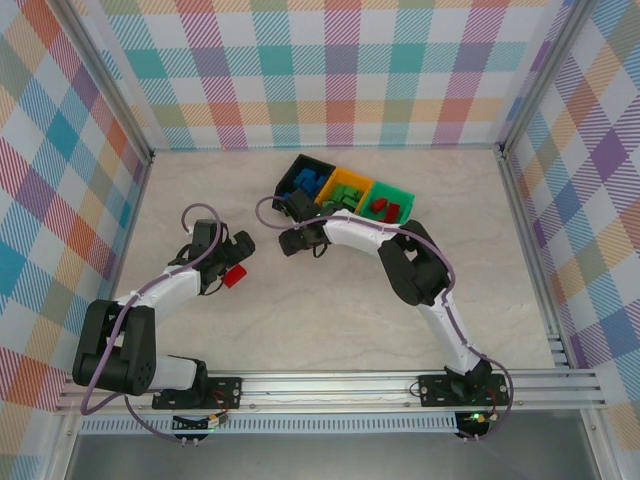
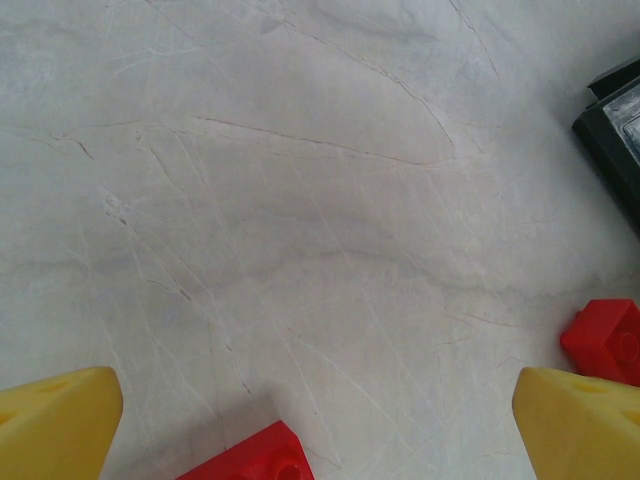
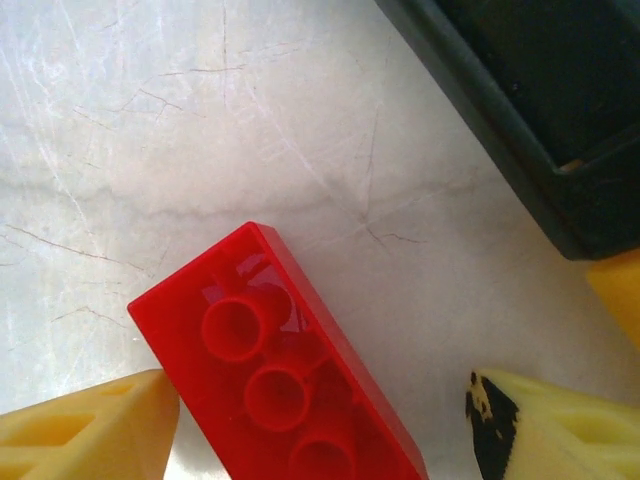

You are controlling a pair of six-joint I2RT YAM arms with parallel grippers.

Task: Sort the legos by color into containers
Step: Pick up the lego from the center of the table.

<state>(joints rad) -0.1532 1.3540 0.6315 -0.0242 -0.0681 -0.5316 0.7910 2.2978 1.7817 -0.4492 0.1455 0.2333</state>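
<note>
The three joined bins stand at the table's back middle: the black bin holds blue legos, the orange bin green ones, the green bin red ones. My right gripper hovers just in front of the black bin. In the right wrist view it is open around an upside-down red brick; the left fingertip touches the brick, the right one stands apart. My left gripper is open wide over bare table, a red brick just inside its near edge and another red brick by its right finger.
The black bin's corner lies close beyond the right gripper's fingers. A dark object pokes in at the right edge of the left wrist view. A red brick lies by the left gripper. Checked walls enclose the marble table.
</note>
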